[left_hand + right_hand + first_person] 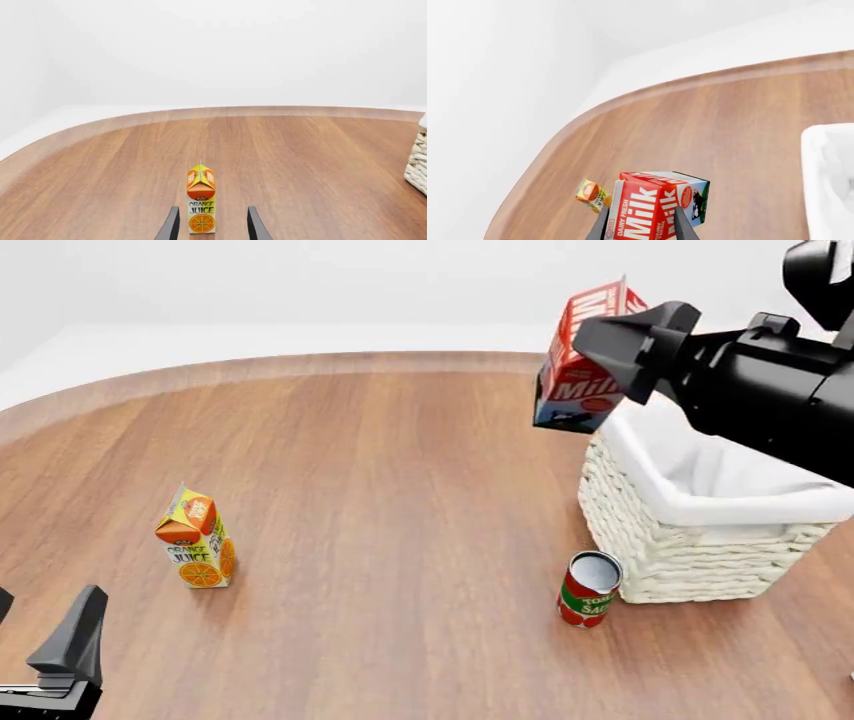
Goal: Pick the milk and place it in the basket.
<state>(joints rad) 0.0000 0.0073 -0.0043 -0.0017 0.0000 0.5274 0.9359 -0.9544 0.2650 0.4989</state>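
The milk [583,360], a red-topped carton with a blue-and-white base, hangs tilted in the air over the far left corner of the basket [694,550]. My right gripper [611,348] is shut on it. In the right wrist view the milk [654,210] sits clamped between the two fingers of that gripper [642,231], with the basket's white lining [827,170] off to one side. My left gripper [40,628] rests low at the near left of the table, open and holding nothing. Its fingers [171,226] frame an orange juice carton further ahead.
The orange juice carton [198,540] stands upright on the left of the wooden table [400,490], a short way beyond the left gripper. A red tomato sauce can [589,590] stands just in front of the basket's near left corner.
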